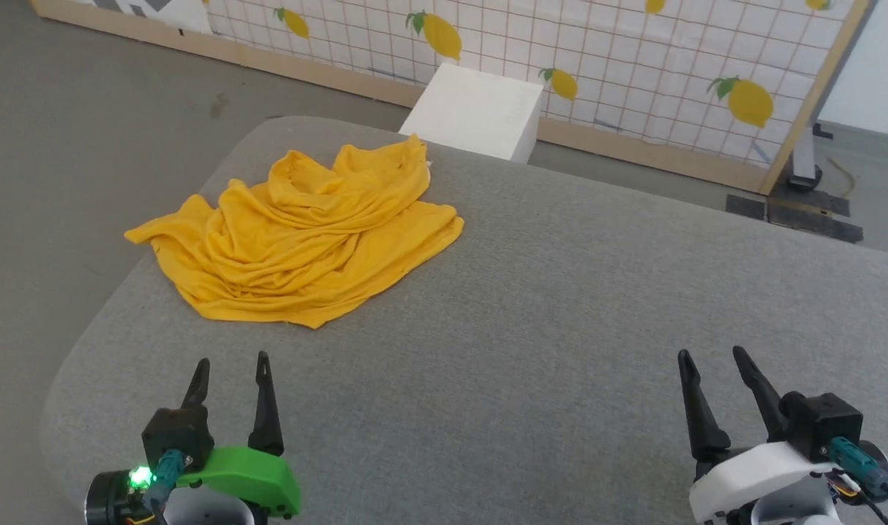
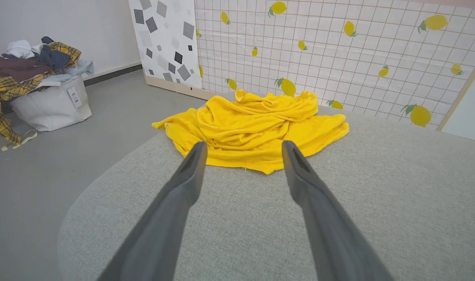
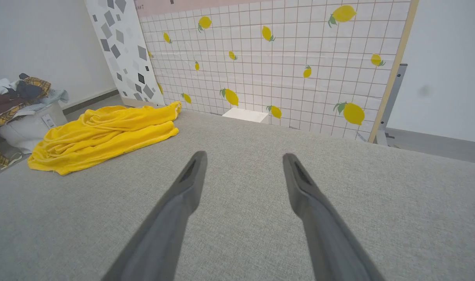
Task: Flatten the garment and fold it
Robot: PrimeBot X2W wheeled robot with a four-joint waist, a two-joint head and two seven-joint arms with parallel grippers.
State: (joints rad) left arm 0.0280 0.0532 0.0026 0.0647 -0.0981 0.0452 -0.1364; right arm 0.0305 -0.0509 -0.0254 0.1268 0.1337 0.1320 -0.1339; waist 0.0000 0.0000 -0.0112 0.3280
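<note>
Grey cloth covers the broad, round-cornered counter (image 1: 561, 328); behind it stands a lemon-print screen (image 1: 633, 51) with a white box (image 1: 480, 109) at its foot, and off to the left a bag (image 2: 50, 105) heaped with other clothes sits on the floor. The shirt (image 1: 305, 240) lies crumpled at the counter's far left corner, one end reaching the left edge, thick folds running across it; only plain yellow shows from where I stand, so I'd guess the front is turned under or buried. Both arms hover well above the counter at the near edge, well apart from each other; the left pincer (image 1: 232, 359) points straight at the heap, fingers spread and empty; the right pincer (image 1: 710, 352) is likewise parted, holding nothing, with bare cloth ahead of it and the shirt well off to its left. Nothing is flattened yet; I reckon the left goes first for the near hem, being closer, while the right must cross over to share the pull.
</note>
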